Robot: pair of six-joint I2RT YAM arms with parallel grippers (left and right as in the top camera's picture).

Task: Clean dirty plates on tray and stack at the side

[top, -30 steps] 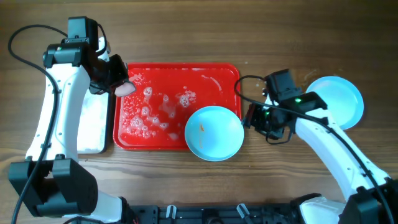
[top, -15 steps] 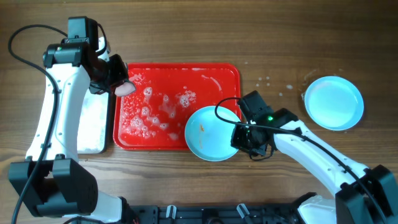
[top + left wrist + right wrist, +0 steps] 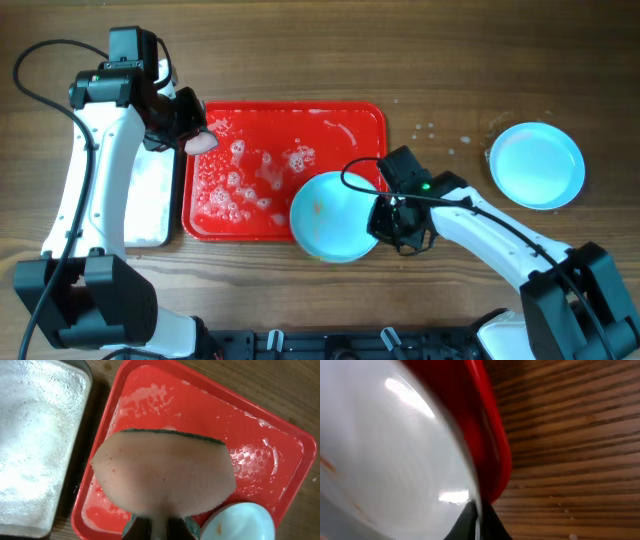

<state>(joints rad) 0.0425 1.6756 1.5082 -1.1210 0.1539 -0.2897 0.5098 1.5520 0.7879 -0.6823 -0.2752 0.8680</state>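
Your worktop point(image 3: 440, 60) carries the red tray point(image 3: 260, 120), smeared with foam on its left half, with a metal tray point(image 3: 150, 205) just beside it.

The dirty plate point(image 3: 330, 215) lies over the red tray's lower right corner, overhanging the rim, with a small orange speck inside. A clean plate point(image 3: 537, 165) sits well apart at the right. From above, I can't tell if another plate lies under it.

A second ago your right hand point(image 3: 388, 222) stood spread beside the tray. It has since swung in and pressed together on the dirty plate's right edge, and the plate has slid a little leftward. I'd judge the plate is now secured for scrubbing.

Your left hand point(image 3: 188, 125) hasn't moved. It pinches the sponge point(image 3: 203, 143) over the tray's upper left corner.
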